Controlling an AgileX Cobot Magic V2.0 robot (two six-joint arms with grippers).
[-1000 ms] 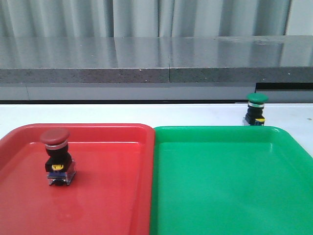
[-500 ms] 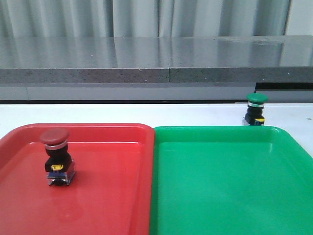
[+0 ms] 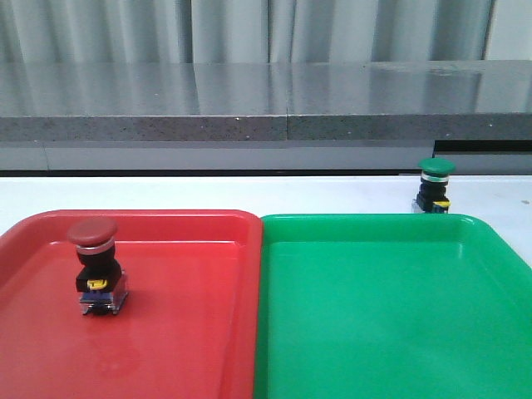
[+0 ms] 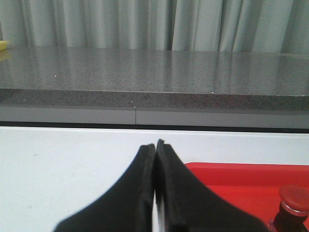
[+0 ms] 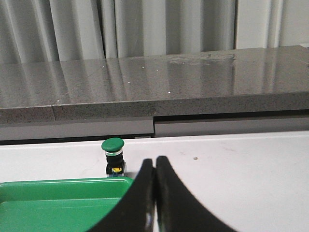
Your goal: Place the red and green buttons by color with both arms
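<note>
Background: grey curtain hanging behind a speckled grey ledge (image 3: 266, 100); white table (image 3: 249, 193) lying below.
Red button (image 3: 96, 266): standing upright inside the red tray (image 3: 191, 332), toward its left side.
Green button (image 3: 435, 184): standing on the table just beyond the green tray's (image 3: 391, 316) far right rim.
Left gripper (image 4: 155, 145): fingers pressing together, gripping nothing.
Right gripper (image 5: 155, 162): fingers pressing together, gripping nothing.

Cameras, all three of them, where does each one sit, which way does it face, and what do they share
Front view: faces forward over the red tray and green tray; no arm shows.
Left wrist view: behind the shut left gripper, facing the counter; shares the red button.
Right wrist view: behind the shut right gripper; shares the green button.
</note>
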